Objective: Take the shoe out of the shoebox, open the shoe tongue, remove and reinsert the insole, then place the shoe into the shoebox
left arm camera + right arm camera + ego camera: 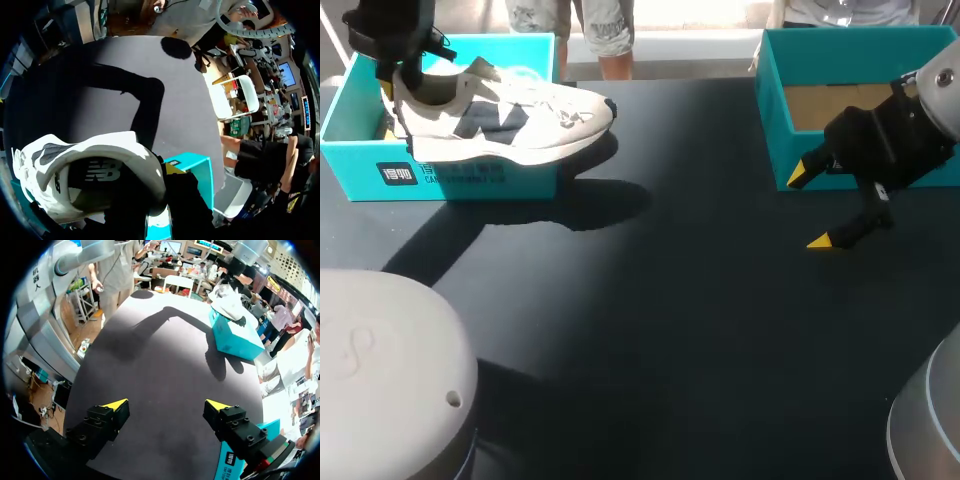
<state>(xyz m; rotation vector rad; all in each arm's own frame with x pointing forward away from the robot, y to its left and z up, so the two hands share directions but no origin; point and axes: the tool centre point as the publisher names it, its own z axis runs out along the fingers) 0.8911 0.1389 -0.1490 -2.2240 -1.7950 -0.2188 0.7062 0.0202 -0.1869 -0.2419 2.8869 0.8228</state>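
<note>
A white sneaker [510, 120] with dark side panels hangs over the open teal shoebox [430, 172] at the table's far left, its toe pointing toward the middle. My left gripper [394, 106] is shut on its heel collar. In the left wrist view the shoe [90, 175] fills the space ahead of the left gripper [161, 180]; one yellow tip shows outside the heel and the other is hidden inside. My right gripper [810, 208] stands open and empty over the dark table at the right. From the right wrist view its fingers [116, 404] are wide apart, with the shoe [227, 302] and shoebox [235, 335] far ahead.
A second teal box [775, 110] with a brown cardboard floor stands at the far right, just behind my right gripper; its corner [227, 465] shows beside the right finger. The black table [670, 330] spreads between the two boxes.
</note>
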